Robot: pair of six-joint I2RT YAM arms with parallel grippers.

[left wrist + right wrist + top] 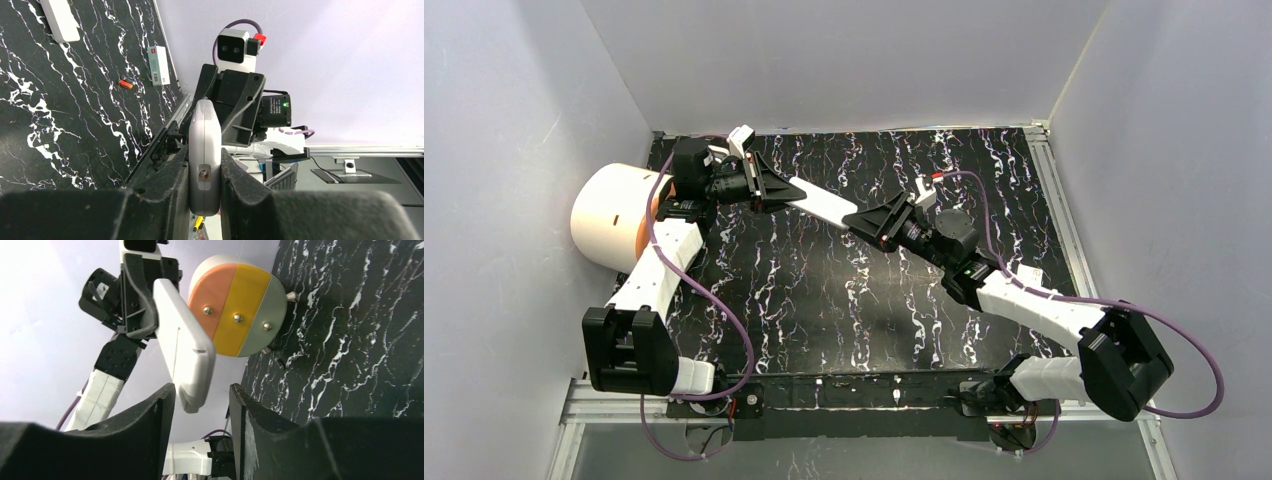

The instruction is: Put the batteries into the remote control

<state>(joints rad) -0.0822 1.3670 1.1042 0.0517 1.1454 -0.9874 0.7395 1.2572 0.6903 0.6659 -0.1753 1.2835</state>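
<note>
The left gripper (204,167) is clamped tight on one end of a white remote (204,127), held flat in the air above the far part of the table (824,300). The right gripper (202,392) faces it from the other side. Its fingers stand apart with the remote's free end between them and a clear gap on one side, so it grips nothing. Whether the other finger touches the casing cannot be told. Two batteries lie side by side on the table near its edge, just beside a small white box (159,65) and apart from both grippers. A second remote (61,20), also white, lies further along the same surface. A large pale drum (609,225) lies on its side at the left wall, close behind the left arm. Its round face (235,310) is banded orange, yellow and grey, with three screws across it. The two arms meet over the far middle of the table and hide part of it from above. Purple cables (1194,350) loop from both arms. The surface is black with white veining, edged by a metal rail (1049,180). Plain pale walls (844,60) enclose it on three sides.
</note>
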